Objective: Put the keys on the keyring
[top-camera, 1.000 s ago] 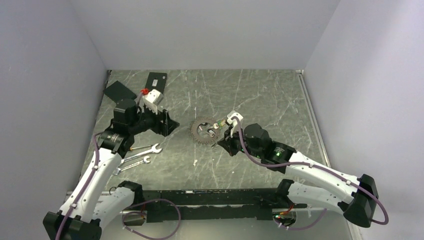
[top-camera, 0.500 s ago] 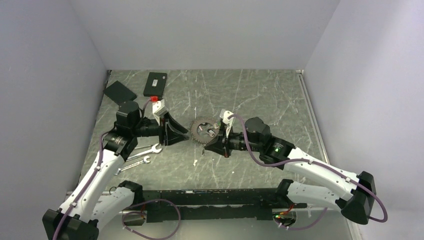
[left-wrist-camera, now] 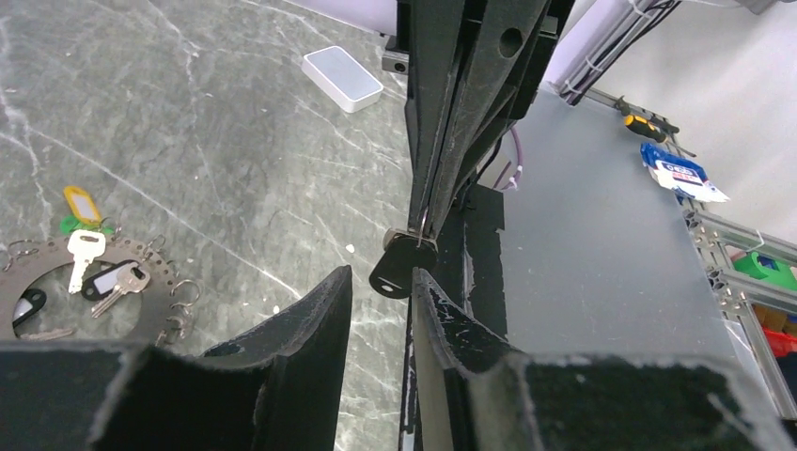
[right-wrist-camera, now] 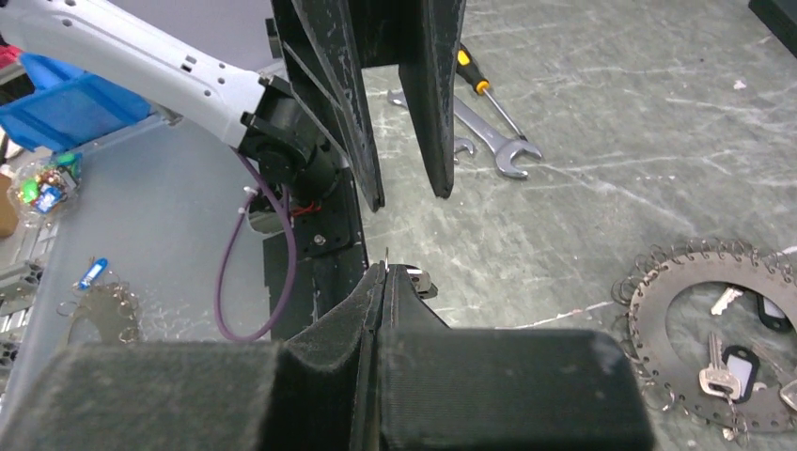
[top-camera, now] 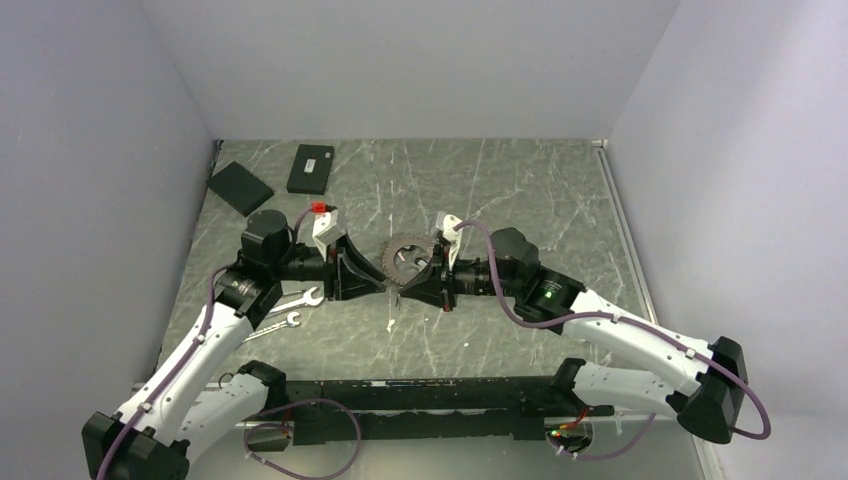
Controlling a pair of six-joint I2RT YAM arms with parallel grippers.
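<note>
Left wrist view: right hand (left-wrist-camera: 419,233) clamped on one black-headed key (left-wrist-camera: 398,270), held between fingers of open left hand (left-wrist-camera: 381,278); threading onto keyring (right-wrist-camera: 655,315), on table beside both hands, outstanding.

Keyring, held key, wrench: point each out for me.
keyring (right-wrist-camera: 648,315): right wrist view, left band of the toothed ring.
key (left-wrist-camera: 393,271): left wrist view, its black head.
wrench (right-wrist-camera: 484,136): right wrist view, its shaft.

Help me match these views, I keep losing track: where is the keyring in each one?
Top external: keyring at centre, just beyond the left gripper.
Left wrist: lower-left corner, partly cut off by the edge.
Right wrist: lower-right, lying flat.
Shared landmark: the open left gripper; its fingers frame the left wrist view and hang from the top of the right wrist view.
</note>
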